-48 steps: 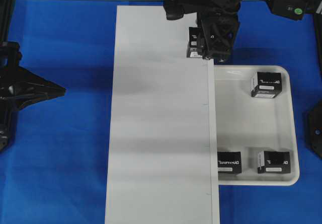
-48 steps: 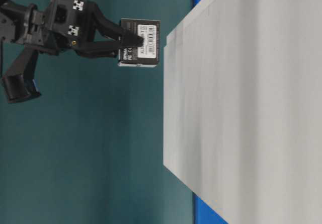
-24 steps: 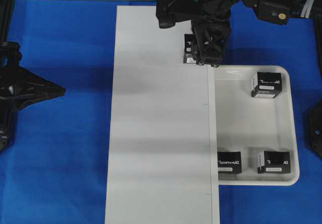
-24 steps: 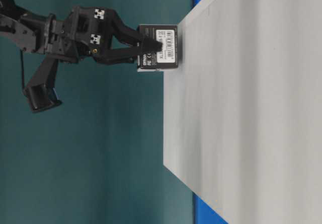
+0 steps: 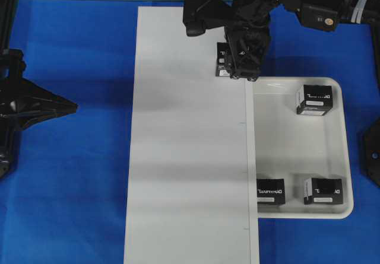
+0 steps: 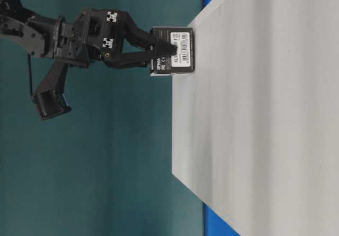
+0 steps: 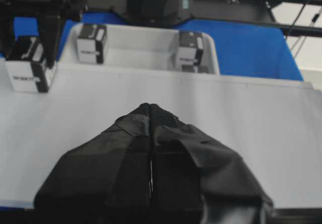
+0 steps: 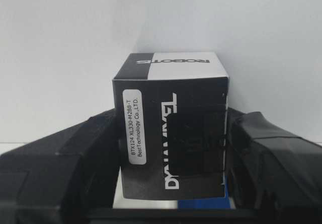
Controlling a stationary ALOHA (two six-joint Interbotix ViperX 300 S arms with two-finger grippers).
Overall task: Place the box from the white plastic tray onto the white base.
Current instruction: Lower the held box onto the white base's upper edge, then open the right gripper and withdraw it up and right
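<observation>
So the right hand [image 5: 240,68] is clamped on the box [image 5: 224,59], one finger on each side, right at the far end of the white base [image 5: 190,157]. From the table-level camera the box [image 6: 173,51] looks like it's touching the board's surface near the corner, though it's hard to be sure it's fully down. The wrist view shows the box [image 8: 172,128] squeezed between both fingers [image 8: 60,168] with plain white board behind it.

Around it: the white plastic tray [image 5: 347,157] sits just beside the base's right edge, and the base overlaps the tray's left rim a bit. Three more boxes are in the tray, one near the far right corner [image 5: 314,100] and two along the near rim [image 5: 270,191] [image 5: 323,191]. None of them are close to the held box.

The left hand [image 7: 151,113] is closed with nothing in it, parked high at the left side of the base, well apart from the action. In the overhead view it sits over the blue tabletop [image 5: 71,187].

Room-wise, almost the whole base is bare, with lots of open white surface toward the near end. The box sits near the base's right edge at the far end.
</observation>
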